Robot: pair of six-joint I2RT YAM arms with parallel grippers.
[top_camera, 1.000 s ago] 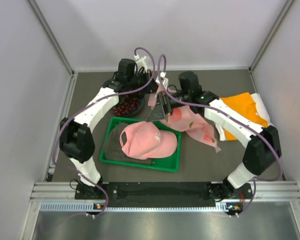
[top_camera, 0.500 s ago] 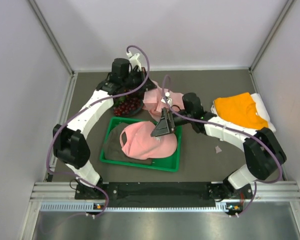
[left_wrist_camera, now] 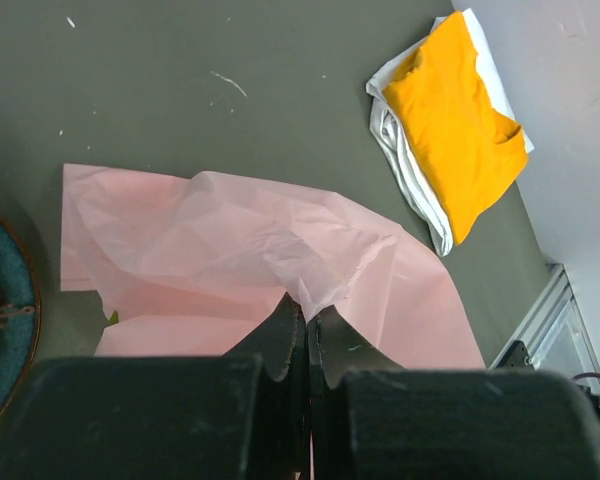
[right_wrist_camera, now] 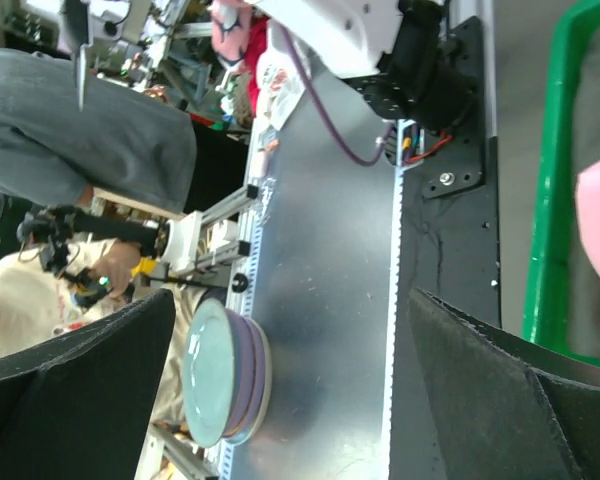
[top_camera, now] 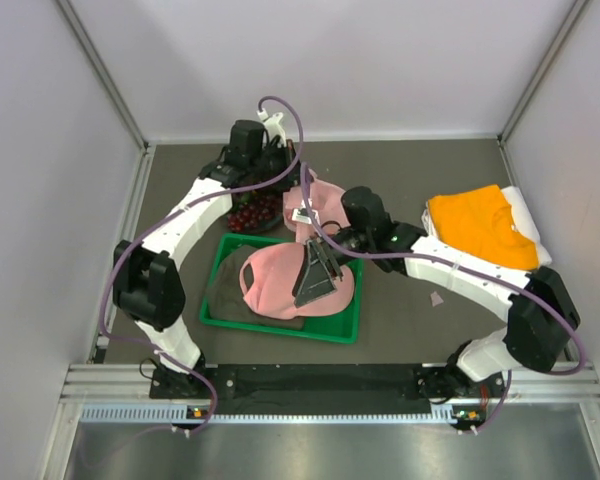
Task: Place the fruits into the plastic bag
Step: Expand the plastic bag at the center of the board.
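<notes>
Left gripper (left_wrist_camera: 307, 315) of mine pinches the thin pink plastic bag (left_wrist_camera: 230, 240); my right gripper (right_wrist_camera: 291, 300) gapes.
It hangs above the dark grey tabletop (left_wrist_camera: 180, 90).

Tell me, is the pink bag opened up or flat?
Flat and crumpled: the plastic bag hangs in the air, one fold pinched by the left gripper; no open mouth shows.
</notes>
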